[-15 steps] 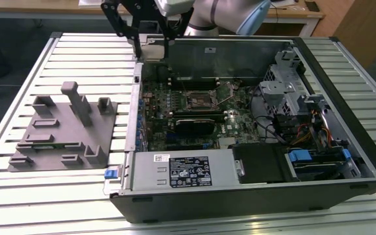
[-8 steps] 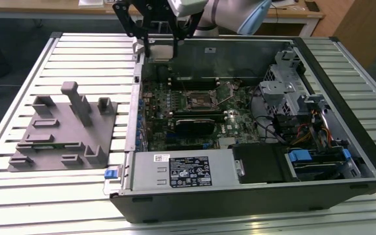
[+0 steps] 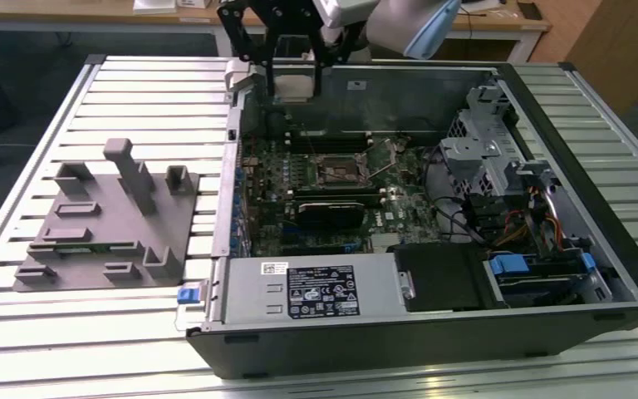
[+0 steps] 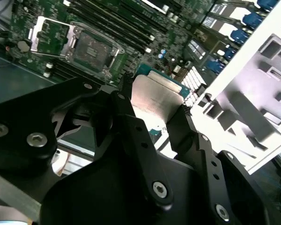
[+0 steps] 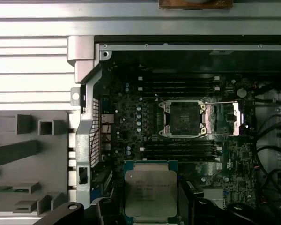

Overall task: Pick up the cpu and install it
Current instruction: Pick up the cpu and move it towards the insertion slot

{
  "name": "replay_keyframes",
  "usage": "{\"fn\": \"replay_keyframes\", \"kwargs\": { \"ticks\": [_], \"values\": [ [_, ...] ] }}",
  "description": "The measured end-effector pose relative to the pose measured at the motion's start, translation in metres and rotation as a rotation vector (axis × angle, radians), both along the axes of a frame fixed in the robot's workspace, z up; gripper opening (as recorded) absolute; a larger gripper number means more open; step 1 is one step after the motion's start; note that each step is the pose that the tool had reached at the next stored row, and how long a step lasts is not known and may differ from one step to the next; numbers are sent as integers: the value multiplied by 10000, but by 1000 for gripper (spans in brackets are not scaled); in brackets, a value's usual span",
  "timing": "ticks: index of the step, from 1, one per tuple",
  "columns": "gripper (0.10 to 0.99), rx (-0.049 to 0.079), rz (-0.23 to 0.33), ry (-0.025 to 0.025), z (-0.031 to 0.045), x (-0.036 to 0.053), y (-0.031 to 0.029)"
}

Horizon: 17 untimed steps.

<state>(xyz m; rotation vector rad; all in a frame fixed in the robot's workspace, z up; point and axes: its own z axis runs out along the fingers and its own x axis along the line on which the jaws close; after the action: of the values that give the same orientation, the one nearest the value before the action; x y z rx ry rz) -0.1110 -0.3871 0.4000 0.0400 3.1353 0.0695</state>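
in the exterior view, your gripper point(image 3: 292, 76) hangs at the far wall of the open computer case point(image 3: 408, 341), beyond the socket point(image 3: 336, 171) and well apart from it. its black fingers are closed on the cpu point(image 3: 295, 90), which shows as a pale square between them, lifted clear of the motherboard point(image 3: 275, 179). the socket sits near the middle of that board. to the exterior view's left of the socket, outside the case, the grey fixture point(image 3: 103, 224) lies on the slatted table point(image 3: 31, 332). nearer the camera than the socket you see the metal box with the white label point(image 3: 308, 287).

in the second wrist view, you look along the gripper point(image 4: 155, 97) toward the board. a finger point(image 4: 124, 110) presses on each side edge of the cpu point(image 4: 154, 105), whose silver top faces the camera, with a strip of green edge at its far end. the socket point(image 4: 92, 47) lies beyond the cpu and off to one side, so the chip is not over it. the load plate point(image 4: 50, 32) stands flipped open just beside the socket. the fixture point(image 4: 257, 98) shows pale on the cpu's other side, away from the socket.

in the first wrist view, the cpu point(image 5: 151, 190) sits clamped in the gripper point(image 5: 151, 199), silver top toward the camera, a green rim around it. the socket point(image 5: 183, 118) is apart from it, its dark middle showing, and a bank of memory slots point(image 5: 178, 151) runs between the two. the load plate point(image 5: 236, 119) lies open beside the socket, on the side away from the fixture point(image 5: 18, 154).
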Motion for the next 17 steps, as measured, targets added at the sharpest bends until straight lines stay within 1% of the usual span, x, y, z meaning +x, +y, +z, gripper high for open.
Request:
{"fn": "replay_keyframes", "kwargs": {
  "ticks": [13,17],
  "values": [
    [541,14,0,-131,-49,435,112],
    [541,17,1,-155,-65,581,139]
  ]
}}
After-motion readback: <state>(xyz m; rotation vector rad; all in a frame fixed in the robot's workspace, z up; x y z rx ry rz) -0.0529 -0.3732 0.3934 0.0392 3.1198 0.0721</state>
